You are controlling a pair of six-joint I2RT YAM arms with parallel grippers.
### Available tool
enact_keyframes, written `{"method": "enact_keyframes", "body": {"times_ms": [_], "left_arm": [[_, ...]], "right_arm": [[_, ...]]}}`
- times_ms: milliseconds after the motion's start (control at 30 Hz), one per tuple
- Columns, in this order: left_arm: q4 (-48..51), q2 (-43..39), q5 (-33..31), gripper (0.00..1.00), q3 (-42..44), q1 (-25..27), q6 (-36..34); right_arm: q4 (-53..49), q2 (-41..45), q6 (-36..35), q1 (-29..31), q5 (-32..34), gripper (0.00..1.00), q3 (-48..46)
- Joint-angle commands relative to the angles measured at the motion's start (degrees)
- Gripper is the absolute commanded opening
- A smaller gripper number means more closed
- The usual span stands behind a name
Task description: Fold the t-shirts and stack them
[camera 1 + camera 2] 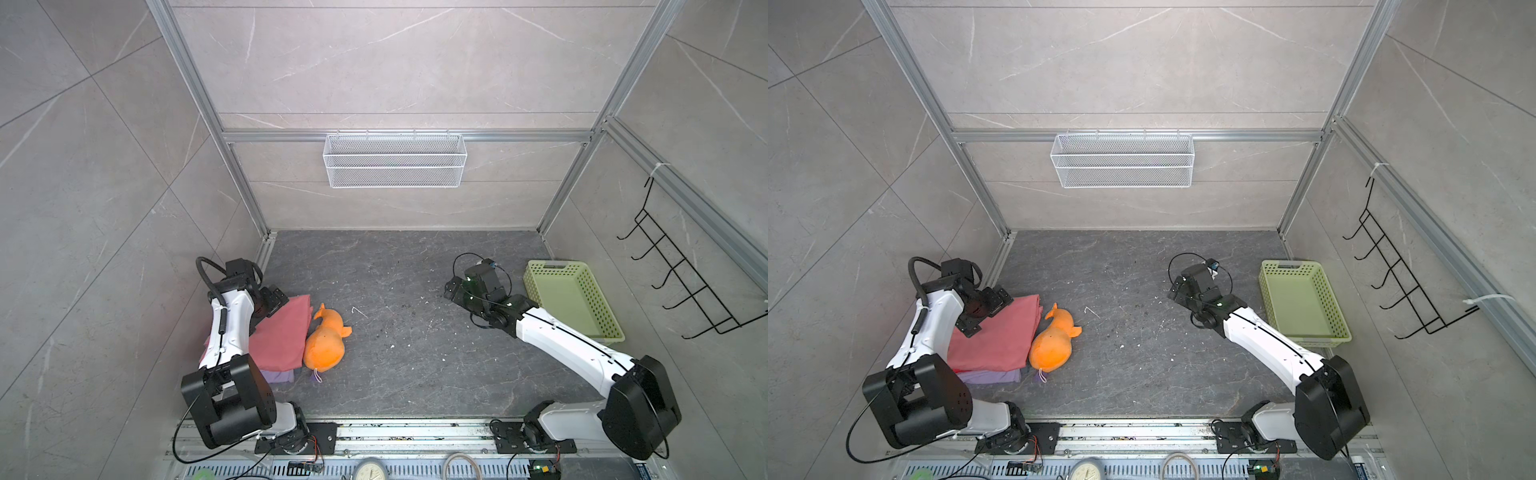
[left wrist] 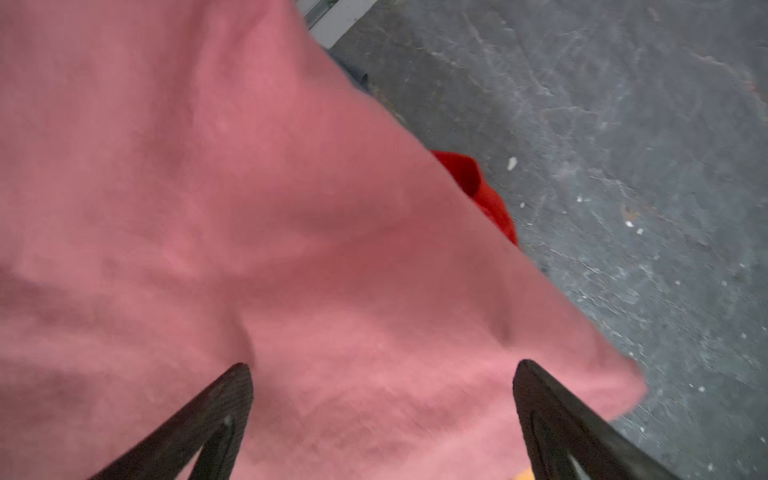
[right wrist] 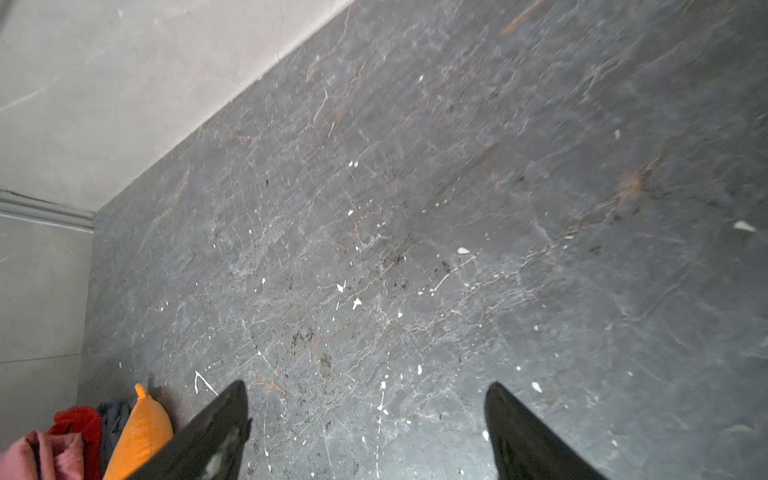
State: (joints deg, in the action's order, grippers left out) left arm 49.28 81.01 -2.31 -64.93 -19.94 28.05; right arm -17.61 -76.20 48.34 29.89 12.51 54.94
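A folded salmon-pink t-shirt [image 1: 282, 336] [image 1: 1000, 338] lies at the left of the dark floor, on top of a lavender t-shirt [image 1: 276, 376] [image 1: 988, 376] whose front edge sticks out. A bit of a bright red t-shirt [image 2: 482, 191] [image 3: 79, 419] peeks from under the pink one. My left gripper [image 1: 272, 307] [image 1: 984, 309] [image 2: 382, 374] hovers over the far part of the pink shirt, open, with only cloth showing between its fingers. My right gripper [image 1: 451, 291] [image 1: 1175, 291] [image 3: 365, 390] is open over bare floor at the right, holding nothing.
An orange plush toy [image 1: 324, 345] [image 1: 1052, 343] lies against the right side of the shirt pile. A pale green plastic basket [image 1: 552, 264] [image 1: 1291, 264] stands at the right wall. A white wire basket [image 1: 395, 160] and a black hook rack [image 1: 681, 282] hang on the walls.
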Motion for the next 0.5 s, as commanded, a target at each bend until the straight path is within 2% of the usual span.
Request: {"method": "enact_keyframes", "body": {"times_ms": [0, 100, 167, 367, 467], "left_arm": [[-3.4, 0.4, -6.2, 1.00, 0.8, -1.9, 1.7], [-4.1, 1.4, -11.9, 1.00, 2.6, -2.2, 3.8], [-6.1, 2.0, -12.9, 1.00, 5.3, -3.8, 5.7], [-12.9, 7.5, -7.1, 1.00, 11.3, -9.7, 7.8], [-16.4, 7.0, -3.7, 1.00, 14.7, -13.0, 7.6]], "right_arm": [[-4.0, 2.9, -2.0, -0.6, 4.7, 0.90, 1.3], [-5.6, 3.9, -1.9, -0.8, 6.2, 0.89, 1.3], [-5.9, 4.4, -1.6, -0.9, 6.6, 0.89, 1.1], [-6.7, 5.3, -1.5, -1.0, 6.5, 0.90, 1.4], [-7.6, 5.9, -1.6, -1.0, 6.9, 0.90, 1.7]]}}
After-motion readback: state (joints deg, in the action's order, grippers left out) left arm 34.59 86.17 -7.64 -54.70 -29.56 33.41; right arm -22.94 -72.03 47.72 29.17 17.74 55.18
